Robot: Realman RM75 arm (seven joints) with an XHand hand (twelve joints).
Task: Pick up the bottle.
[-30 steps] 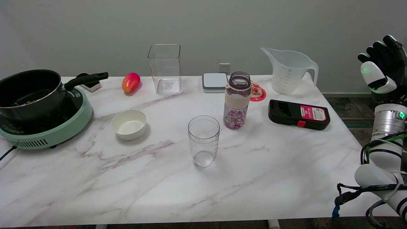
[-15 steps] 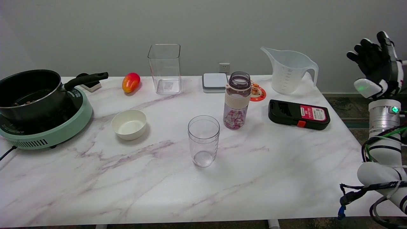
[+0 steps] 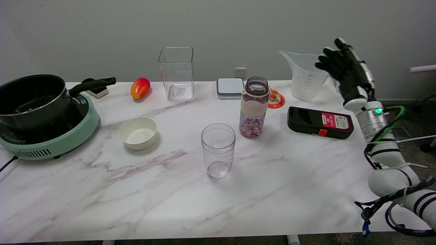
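The right hand [image 3: 347,71] is held raised at the table's three o'clock edge, fingers apart and holding nothing, probably readied to wrap the bottle [image 3: 253,107]. The bottle is set upright near centre, at nine o'clock from the hand, with the black case [image 3: 320,122] lying between them.

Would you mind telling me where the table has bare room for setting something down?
The widest bare patch is the near strip in front of the cup. There is also room between bowl and cup, and near the black box. The far edge is crowded: container, scale, jug.
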